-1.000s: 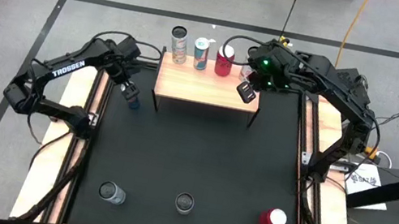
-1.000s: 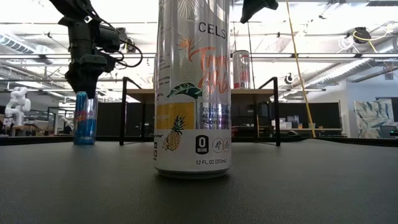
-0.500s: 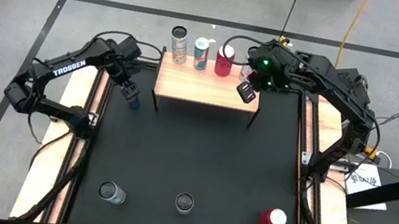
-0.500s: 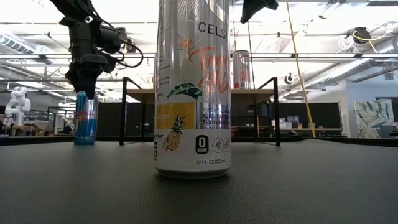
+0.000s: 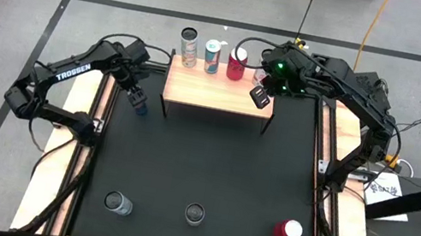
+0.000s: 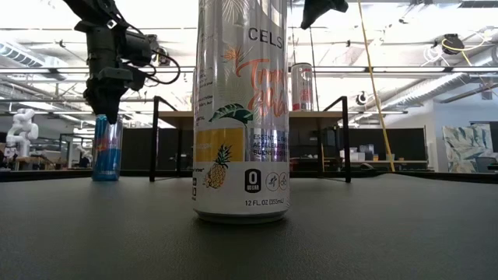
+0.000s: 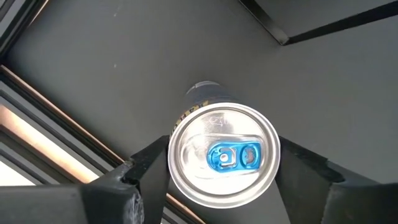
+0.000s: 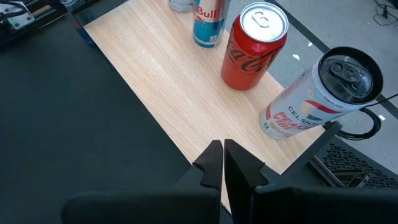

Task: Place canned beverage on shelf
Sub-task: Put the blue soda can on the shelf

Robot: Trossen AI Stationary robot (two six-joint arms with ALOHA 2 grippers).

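A slim blue can [image 6: 106, 148] with a silver top [image 7: 224, 155] stands upright on the black mat, left of the shelf [image 5: 219, 93]. My left gripper [image 5: 137, 102] is above it, its fingers closed in on the can's top. The shelf is a light-wood board on thin black legs at the far side, and several cans [image 8: 252, 46] stand along its far edge. My right gripper [image 8: 222, 149] hangs shut over the shelf's right front part [image 5: 261, 97], with nothing between its fingers. My left gripper pinches the blue can between its two fingers at the top rim [image 7: 171, 155]. One finger [image 7: 146, 171] is on each side of the rim. The fingers come from above, pointing down. The can stands upright with its base on the mat [image 6: 106, 177].
Three more cans stand in a row near the mat's front edge: a silver one [image 5: 117, 202], a tall pineapple-print one [image 5: 194, 213] that fills the low view, and a red one [image 5: 288, 231] with a silver-white top. Between them and the shelf lies bare mat [image 5: 204, 156]. Wooden rails [image 5: 72, 137] border the mat.
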